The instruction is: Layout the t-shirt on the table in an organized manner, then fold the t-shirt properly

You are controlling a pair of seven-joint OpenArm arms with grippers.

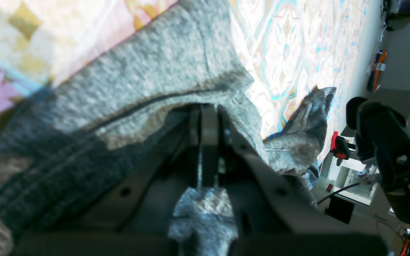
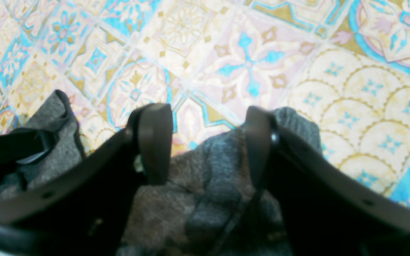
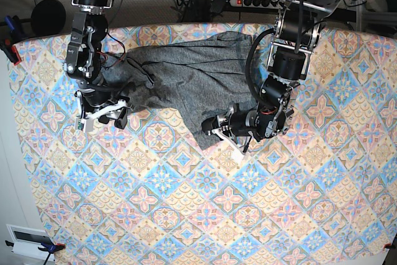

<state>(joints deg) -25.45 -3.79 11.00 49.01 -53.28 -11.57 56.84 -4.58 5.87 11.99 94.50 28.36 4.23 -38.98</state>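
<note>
Shirt: heathered dark-grey knit, soft, rumpled, lying at far side of worktop covered in pastel diamond-tile cloth. Left gripper: jaws clenched on shirt hem. Right gripper: jaws released, spread over crumpled fabric.

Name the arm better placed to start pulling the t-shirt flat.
Left. The left gripper is already shut on the t-shirt edge. The right gripper is open, its fingers straddling bunched cloth without clamping it.

No legible text, labels, brands or numbers — any view.
</note>
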